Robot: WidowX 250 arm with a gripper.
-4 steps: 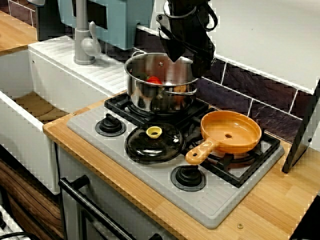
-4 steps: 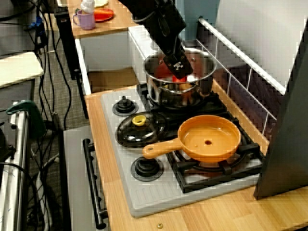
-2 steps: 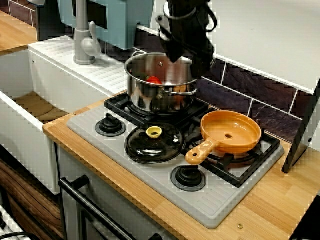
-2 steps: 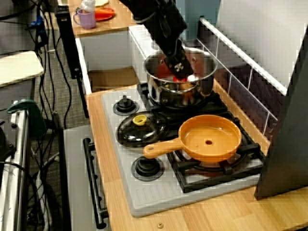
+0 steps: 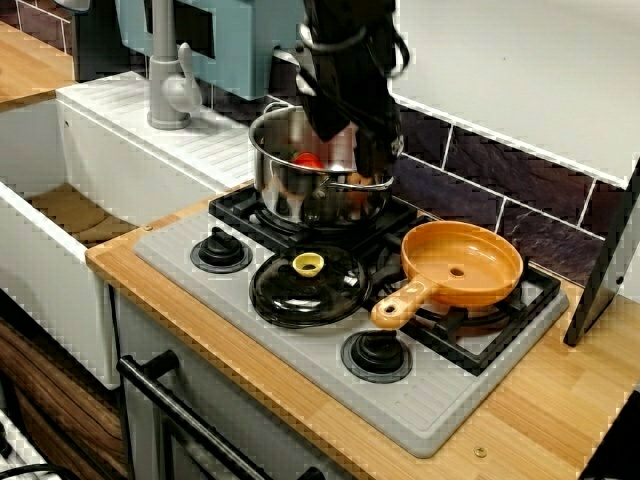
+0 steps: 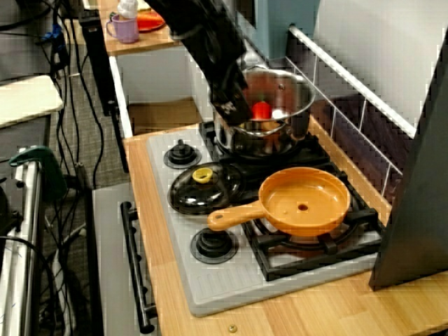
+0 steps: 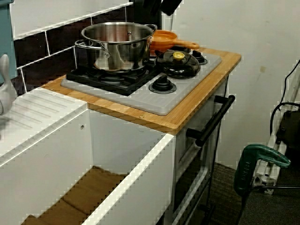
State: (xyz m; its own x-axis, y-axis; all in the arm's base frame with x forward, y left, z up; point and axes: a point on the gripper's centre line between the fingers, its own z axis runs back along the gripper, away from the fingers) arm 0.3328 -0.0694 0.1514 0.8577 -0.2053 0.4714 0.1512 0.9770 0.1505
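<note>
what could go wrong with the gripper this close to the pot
1. The gripper hangs right at the rim of the pot. A small sideways move could knock the pot or drag it off its spot.
2. The red piece lies inside the pot, near the gripper. A grab might slip or catch the wall instead.
3. If shoved, the pot could bump the lid or the pan just in front of it.

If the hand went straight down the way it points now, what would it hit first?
Likely the shiny steel pot's near rim, right under the hand; depth is unclear, so it might slip just inside.
</note>
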